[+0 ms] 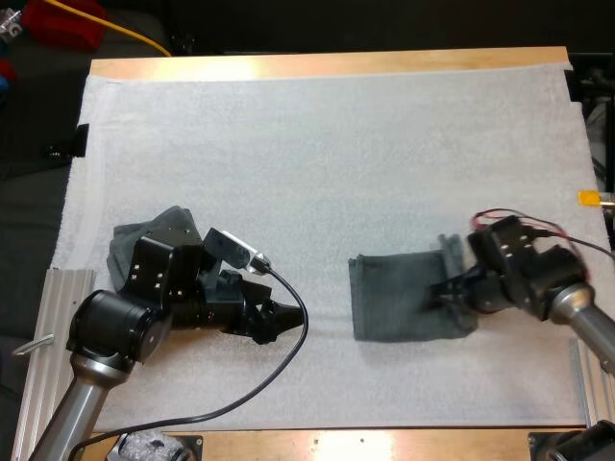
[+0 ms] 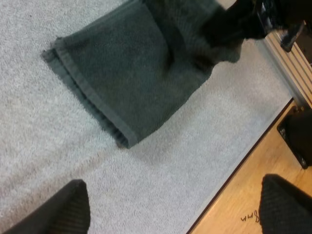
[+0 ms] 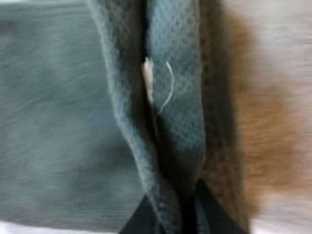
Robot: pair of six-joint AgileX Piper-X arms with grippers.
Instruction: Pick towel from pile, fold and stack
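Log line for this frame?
left gripper open over mat | right gripper shut on folded towel edge | crumpled towel near mat's left edge

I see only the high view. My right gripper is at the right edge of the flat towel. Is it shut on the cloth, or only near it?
Observer: Shut on it. In the right wrist view the right gripper pinches a raised fold of the towel from both sides.
Operator: And the left gripper? I cannot judge it from above.
Observer: The left gripper is open: its fingers stand apart over bare mat, clear of the towel's hemmed edge.
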